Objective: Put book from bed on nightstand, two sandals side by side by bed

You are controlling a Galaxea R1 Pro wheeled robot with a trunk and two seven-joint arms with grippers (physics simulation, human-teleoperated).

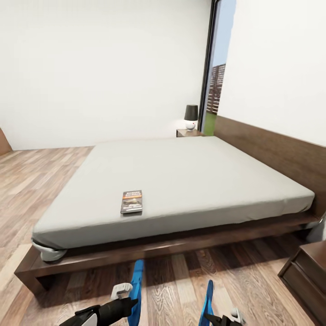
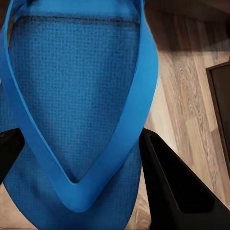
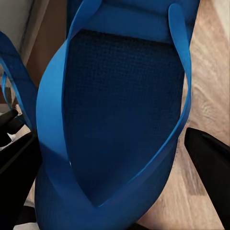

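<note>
The book (image 1: 131, 201) lies flat on the grey mattress of the bed (image 1: 190, 176), near its front edge. One nightstand (image 1: 189, 132) stands at the far head corner. Another nightstand (image 1: 308, 271) is close on my right. My left gripper (image 1: 130, 299) is shut on one blue sandal (image 1: 137, 285), held on edge above the floor. In the left wrist view that sandal (image 2: 76, 96) sits between the black fingers (image 2: 177, 187). My right gripper (image 1: 218, 319) is shut on the other sandal (image 1: 208, 299). The right wrist view has this sandal (image 3: 120, 110) between its fingers (image 3: 211, 165).
The wood-plank floor (image 1: 181, 280) runs between me and the dark bed frame (image 1: 136, 253). A lamp (image 1: 191, 117) stands on the far nightstand, beside the tall window (image 1: 217, 68). The headboard (image 1: 271, 149) runs along the right wall. More open floor (image 1: 31, 181) lies left of the bed.
</note>
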